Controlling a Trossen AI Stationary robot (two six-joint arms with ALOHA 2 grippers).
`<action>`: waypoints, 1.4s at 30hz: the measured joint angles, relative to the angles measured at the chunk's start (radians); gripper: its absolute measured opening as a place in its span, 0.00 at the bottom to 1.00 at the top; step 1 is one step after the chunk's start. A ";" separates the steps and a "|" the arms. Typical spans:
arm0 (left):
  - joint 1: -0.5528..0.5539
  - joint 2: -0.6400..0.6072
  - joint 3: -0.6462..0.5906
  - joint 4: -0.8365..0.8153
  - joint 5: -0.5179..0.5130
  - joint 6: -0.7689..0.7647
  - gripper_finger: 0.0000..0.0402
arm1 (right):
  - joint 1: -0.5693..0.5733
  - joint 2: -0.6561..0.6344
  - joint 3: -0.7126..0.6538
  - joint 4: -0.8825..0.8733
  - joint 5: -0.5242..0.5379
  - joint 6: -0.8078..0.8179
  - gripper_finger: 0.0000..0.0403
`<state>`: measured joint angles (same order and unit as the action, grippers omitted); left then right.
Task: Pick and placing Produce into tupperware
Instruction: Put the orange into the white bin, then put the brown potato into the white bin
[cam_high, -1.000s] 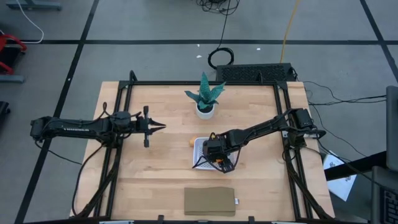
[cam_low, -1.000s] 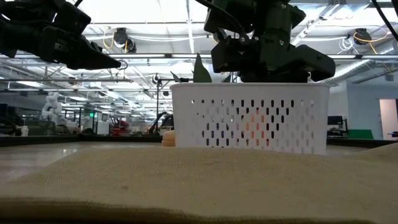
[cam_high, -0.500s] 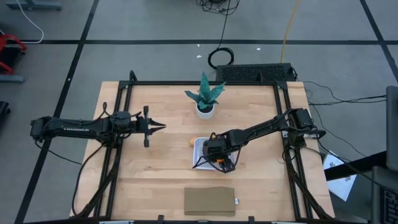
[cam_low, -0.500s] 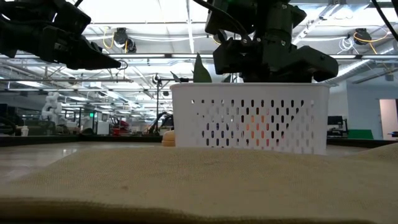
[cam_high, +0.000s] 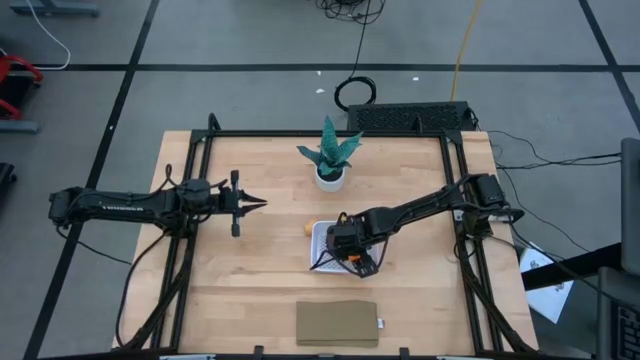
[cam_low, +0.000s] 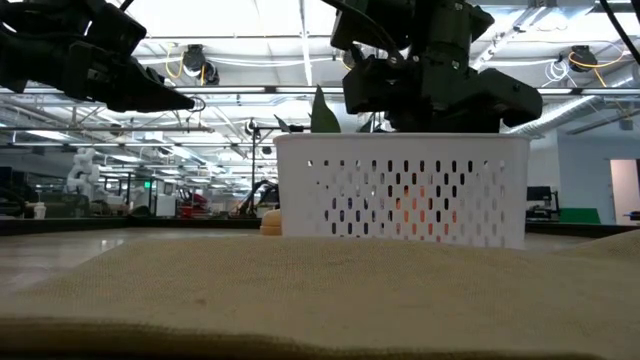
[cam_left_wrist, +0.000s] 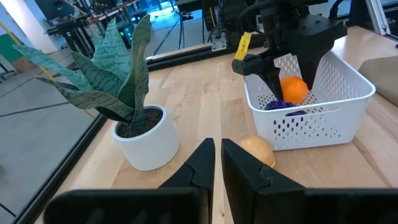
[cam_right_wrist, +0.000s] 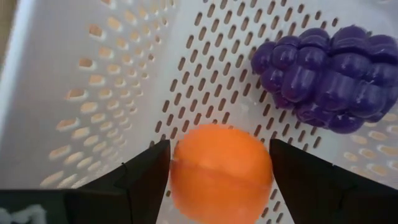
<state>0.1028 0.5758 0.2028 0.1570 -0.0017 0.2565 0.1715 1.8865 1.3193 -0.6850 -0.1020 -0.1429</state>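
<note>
Right claw (cam_right_wrist: 221, 177) hangs inside the tupperware (cam_high: 322, 248), its two fingers (cam_right_wrist: 146, 177) spread wide on either side of the orange ball (cam_right_wrist: 222, 172). A sliver of gap shows between each finger and the ball, so the ball sits between them and is not clamped. The ball rests on the tupperware's dotted bottom, and the purple lump (cam_right_wrist: 323, 78) lies just beside it on the same bottom, not touching either finger. In the low view the right claw's dark body (cam_low: 430, 80) fills the space above the tupperware's rim (cam_low: 400, 140), with orange and purple showing through the slotted wall.

The tan-orange piece (cam_left_wrist: 256, 149) lies on the table (cam_high: 260, 270) just outside the tupperware, against the wall on the side that faces the left arm.

Left claw (cam_high: 252, 204) waits well apart from the tupperware, above the table and pointed toward it, fingers (cam_left_wrist: 200, 163) pressed nearly together and holding nothing.

A green plant in a white pot (cam_high: 330, 160) stands near the tupperware on the far side, and a flat tan pad (cam_high: 338, 324) lies near it on the table's front edge.
</note>
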 joint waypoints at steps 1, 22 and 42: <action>0.000 0.000 0.000 0.000 0.000 0.000 0.08 | 0.000 -0.002 0.000 0.001 0.001 0.000 0.66; 0.000 0.000 0.000 -0.002 0.000 0.000 0.08 | -0.001 -0.031 0.087 -0.112 0.079 -0.005 0.66; 0.000 0.000 0.000 -0.005 0.000 0.001 0.08 | -0.027 -0.031 0.147 -0.183 0.080 -0.132 0.04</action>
<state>0.1024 0.5758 0.2028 0.1516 -0.0017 0.2573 0.1440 1.8553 1.4666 -0.8677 -0.0219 -0.2749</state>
